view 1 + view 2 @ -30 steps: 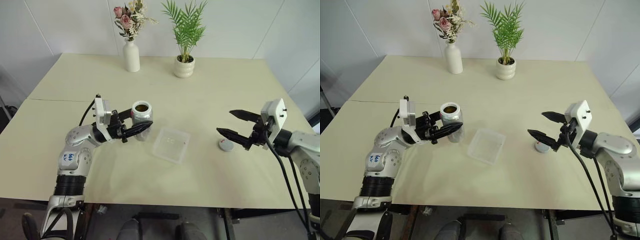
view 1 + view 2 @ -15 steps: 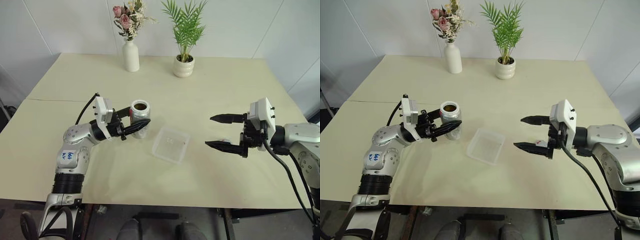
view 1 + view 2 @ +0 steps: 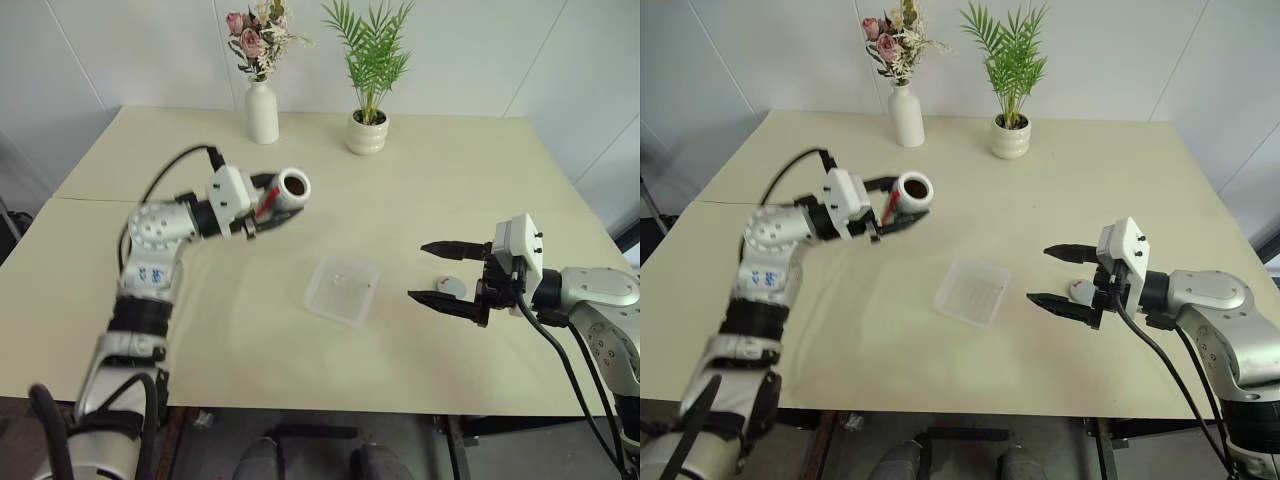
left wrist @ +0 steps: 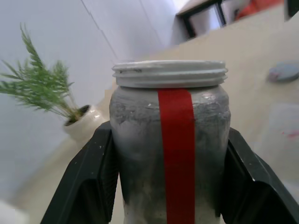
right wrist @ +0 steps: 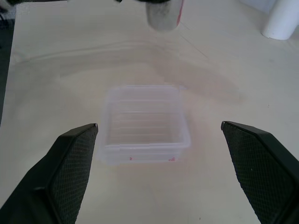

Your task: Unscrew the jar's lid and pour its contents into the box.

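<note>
With the left end effector (image 3: pixel 262 212) clamped on the open jar (image 3: pixel 283 192), raised above the worktop (image 3: pixel 420 170) and tipped only partway with its mouth toward the box (image 3: pixel 343 290), you judge the pour to be the step in hand. The jar sits at about ten o'clock from the box and well apart, so carry the mouth over the box's centre before tilting further, and tilt slowly. Your right end effector (image 3: pixel 432 271) stands wide open and empty at three o'clock of the box, just beside the lid (image 3: pixel 451 287); keep it clear.
</note>
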